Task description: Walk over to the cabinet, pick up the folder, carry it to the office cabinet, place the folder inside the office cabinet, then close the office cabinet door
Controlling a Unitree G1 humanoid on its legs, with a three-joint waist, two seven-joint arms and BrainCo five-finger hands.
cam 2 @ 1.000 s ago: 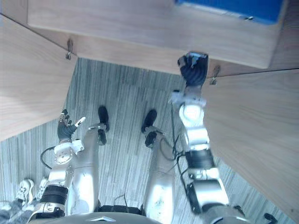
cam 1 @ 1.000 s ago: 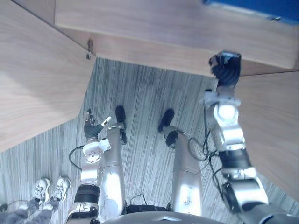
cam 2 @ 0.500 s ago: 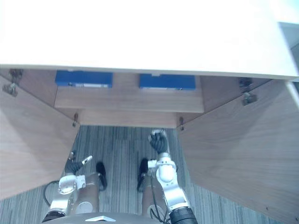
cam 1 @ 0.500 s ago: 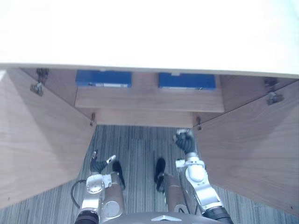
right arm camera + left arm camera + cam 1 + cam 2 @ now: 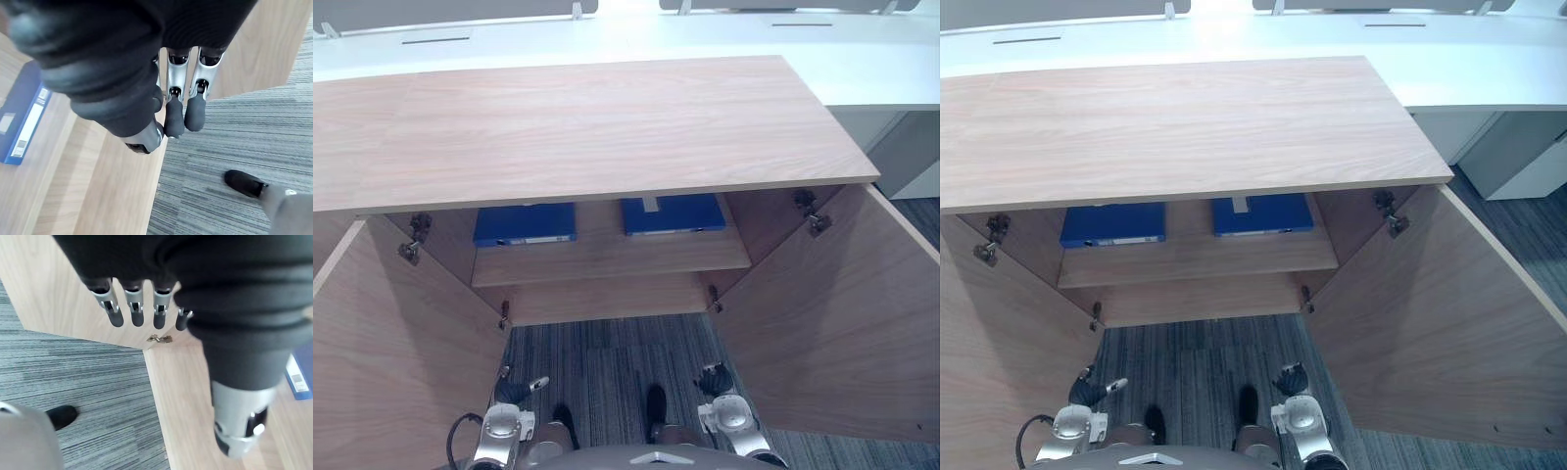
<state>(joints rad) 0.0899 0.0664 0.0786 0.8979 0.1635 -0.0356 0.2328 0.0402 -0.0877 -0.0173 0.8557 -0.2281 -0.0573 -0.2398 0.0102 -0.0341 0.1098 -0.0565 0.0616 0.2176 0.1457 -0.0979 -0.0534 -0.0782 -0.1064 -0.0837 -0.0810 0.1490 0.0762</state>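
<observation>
Two blue folders lie flat on the upper shelf inside the open wooden cabinet: one on the left [image 5: 525, 224] and one on the right [image 5: 673, 213]. My left hand [image 5: 512, 390] hangs low over the carpet in front of the left door, fingers [image 5: 134, 308] straight, holding nothing. My right hand [image 5: 715, 380] hangs low near the right door, fingers [image 5: 186, 98] relaxed and empty. In the right wrist view a blue folder [image 5: 22, 117] lies on the shelf beyond the hand. Both hands are well below and in front of the shelf.
The cabinet top [image 5: 578, 127] spreads wide above the shelves. Its left door [image 5: 401, 362] and right door [image 5: 832, 313] both stand swung out toward me, flanking a strip of grey carpet [image 5: 607, 362]. A white desk [image 5: 862, 59] runs behind the cabinet.
The camera has tilted up from the floor to take in the whole cabinet. My right arm has dropped from the shelf's front edge to hang low; the left hand stays low.
</observation>
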